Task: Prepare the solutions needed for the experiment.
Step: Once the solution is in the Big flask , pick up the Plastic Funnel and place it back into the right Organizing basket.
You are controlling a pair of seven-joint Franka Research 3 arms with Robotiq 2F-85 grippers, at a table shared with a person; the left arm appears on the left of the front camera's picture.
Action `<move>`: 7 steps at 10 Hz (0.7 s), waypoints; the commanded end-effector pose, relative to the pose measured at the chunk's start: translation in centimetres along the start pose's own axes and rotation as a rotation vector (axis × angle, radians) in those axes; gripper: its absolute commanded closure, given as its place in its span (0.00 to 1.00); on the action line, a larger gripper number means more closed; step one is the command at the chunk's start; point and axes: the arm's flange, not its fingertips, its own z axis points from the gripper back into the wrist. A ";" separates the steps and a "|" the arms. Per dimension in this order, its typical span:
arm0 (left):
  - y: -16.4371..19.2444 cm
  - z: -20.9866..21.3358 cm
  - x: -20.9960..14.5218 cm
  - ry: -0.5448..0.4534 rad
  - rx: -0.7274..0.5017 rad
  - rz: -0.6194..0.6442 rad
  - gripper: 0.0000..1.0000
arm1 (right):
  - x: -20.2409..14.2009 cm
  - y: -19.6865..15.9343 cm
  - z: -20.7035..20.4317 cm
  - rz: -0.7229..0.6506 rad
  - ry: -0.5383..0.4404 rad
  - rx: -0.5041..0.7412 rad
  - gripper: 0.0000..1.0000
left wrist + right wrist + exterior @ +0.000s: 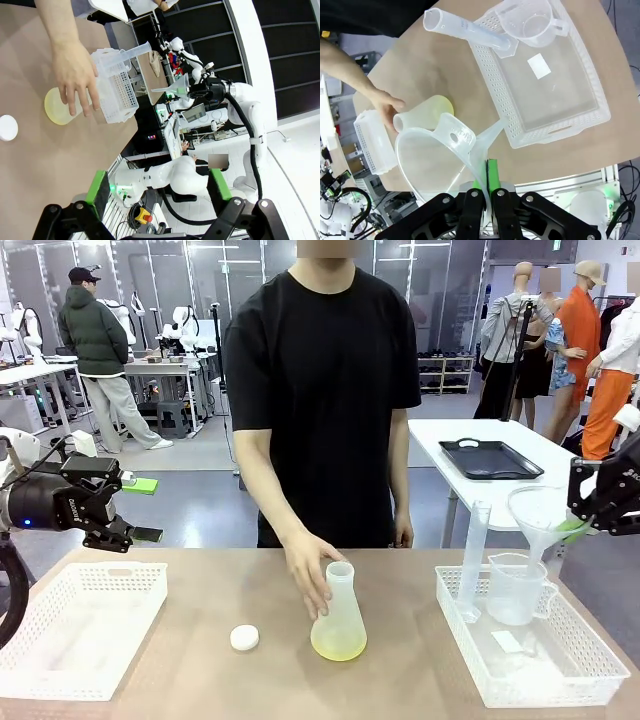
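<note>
At the left, our left gripper hangs in the air near a white basket, fingers spread with nothing between them. Mid-table a white cap lies beside the flask. The pale yellow solution sits in the flask's bottom, and the person's hand is on its neck. At the right, our right gripper clenches a clear funnel near the second basket, which holds a measuring cylinder and a beaker.

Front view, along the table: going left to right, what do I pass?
White basket → white cap → conical flask of pale yellow solution, with the person's hand on it → measuring cylinder → handled beaker, those last two standing in the right-hand basket.
</note>
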 end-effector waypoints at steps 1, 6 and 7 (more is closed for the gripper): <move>-0.2 -0.1 0.1 -0.011 -0.026 0.009 0.00 | 0.3 0.1 -0.3 0.003 0.006 0.000 1.00; -0.2 -0.1 0.1 -0.011 -0.026 0.009 0.00 | 3.7 -1.7 -3.7 -0.141 0.055 -0.022 0.97; -0.2 -0.1 0.1 -0.011 -0.026 0.009 0.00 | 4.8 -2.1 -5.3 -0.180 0.096 -0.030 0.97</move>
